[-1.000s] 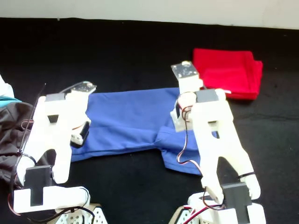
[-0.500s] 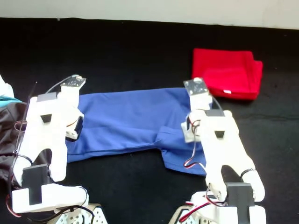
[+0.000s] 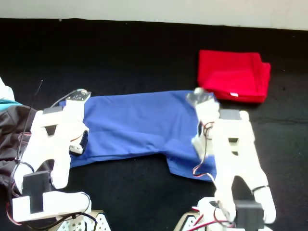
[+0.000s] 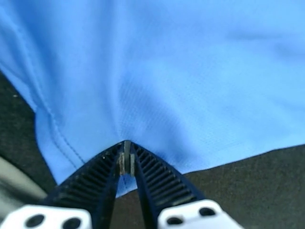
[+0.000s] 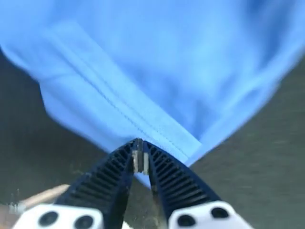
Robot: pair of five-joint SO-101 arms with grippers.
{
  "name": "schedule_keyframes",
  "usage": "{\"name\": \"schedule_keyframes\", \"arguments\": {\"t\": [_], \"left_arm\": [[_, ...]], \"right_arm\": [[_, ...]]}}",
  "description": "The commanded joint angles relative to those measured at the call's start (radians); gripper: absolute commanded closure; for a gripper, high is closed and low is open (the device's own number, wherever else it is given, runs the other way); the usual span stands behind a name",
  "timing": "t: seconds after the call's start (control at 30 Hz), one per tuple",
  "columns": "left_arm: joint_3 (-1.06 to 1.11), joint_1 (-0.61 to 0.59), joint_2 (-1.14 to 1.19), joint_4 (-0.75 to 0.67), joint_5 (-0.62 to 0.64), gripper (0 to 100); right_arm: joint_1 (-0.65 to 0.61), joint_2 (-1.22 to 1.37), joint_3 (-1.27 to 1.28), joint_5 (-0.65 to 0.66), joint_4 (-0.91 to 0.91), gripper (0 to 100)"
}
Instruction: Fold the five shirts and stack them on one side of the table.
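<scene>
High view: you have the blue shirt [image 3: 139, 125] lying across the middle of the table [image 3: 120, 48], flattened into a long band, with one end bunched by the right arm. Left gripper [image 4: 126, 157] is closed to a pinch on the shirt's edge near a seam. Right gripper [image 5: 138, 157] is likewise clamped on a stitched hem at the other end. Red shirt [image 3: 233, 74] sits folded at the far right. Judged progress: one of five done, blue mid-fold and not yet stacked. A heap [image 3: 9, 130] of dark and light cloth waits at the left edge, count not readable.
</scene>
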Motion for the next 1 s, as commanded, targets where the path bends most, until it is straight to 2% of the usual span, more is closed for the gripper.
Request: {"name": "schedule_keyframes", "arguments": {"t": [0.0, 0.07, 0.2, 0.33, 0.63, 0.83, 0.97], "left_arm": [[0.022, -0.008, 0.002, -0.043, -0.005, 98], [0.021, -0.008, 0.002, -0.043, -0.005, 98], [0.021, -0.008, 0.002, -0.043, -0.005, 98], [0.022, -0.008, 0.002, -0.043, -0.005, 98], [0.021, -0.008, 0.002, -0.046, -0.006, 98], [0.021, -0.008, 0.002, -0.048, -0.006, 98], [0.019, -0.008, 0.002, -0.048, -0.006, 98]], "right_arm": [[-0.019, -0.051, -0.054, -0.169, -0.150, 99.2], [-0.081, -0.013, -0.019, -0.218, -0.242, 99.2], [-0.209, 0.154, 0.012, -0.221, -0.331, 99.2], [-0.226, 0.288, -0.070, -0.224, -0.332, 99.2], [-0.266, 0.367, -0.120, -0.216, -0.073, 99.2], [-0.315, 0.229, -0.116, -0.224, 0.133, 99.2], [-0.314, 0.108, -0.116, -0.218, 0.185, 99.2]]}}
